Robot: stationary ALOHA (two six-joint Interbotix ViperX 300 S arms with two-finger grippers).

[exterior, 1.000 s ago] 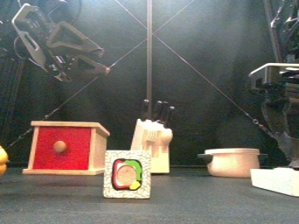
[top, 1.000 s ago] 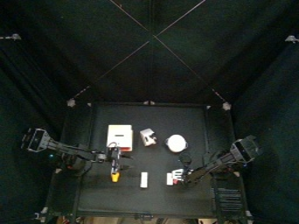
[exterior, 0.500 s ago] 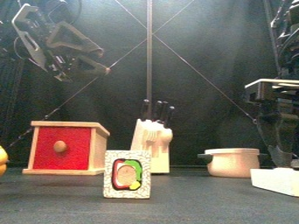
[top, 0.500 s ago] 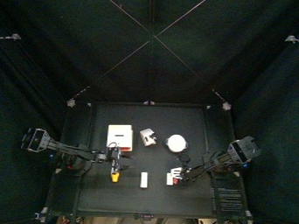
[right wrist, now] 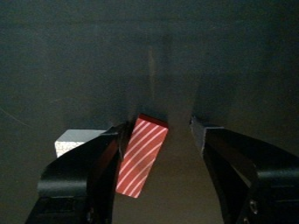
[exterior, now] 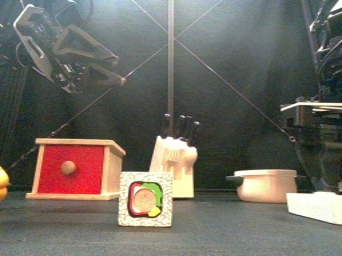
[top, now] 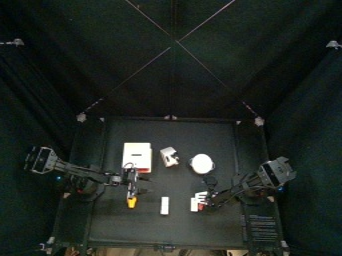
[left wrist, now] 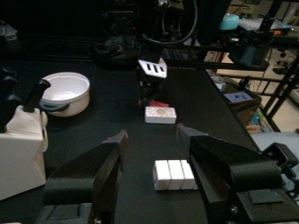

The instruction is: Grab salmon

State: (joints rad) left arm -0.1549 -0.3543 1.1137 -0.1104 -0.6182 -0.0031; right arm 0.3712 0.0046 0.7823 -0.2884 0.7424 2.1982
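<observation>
From high above, my table (top: 227,135) sits small and black inside the curtained pen. My left arm (top: 74,178) comes in from the left edge and ends beside a yellow-orange piece (top: 131,201) near the front. My right arm (top: 261,180) reaches in from the right, and its claw (top: 211,195) hangs over the salmon (top: 199,203), a tiny reddish patch beside a pale bit; how wide my claw stands I cannot make out from up here. A plain white bar (top: 164,205) lies just left of the salmon. Further back stand a pale box (top: 136,154), a small white block (top: 170,156) and a white round disc (top: 202,162), in a row.
</observation>
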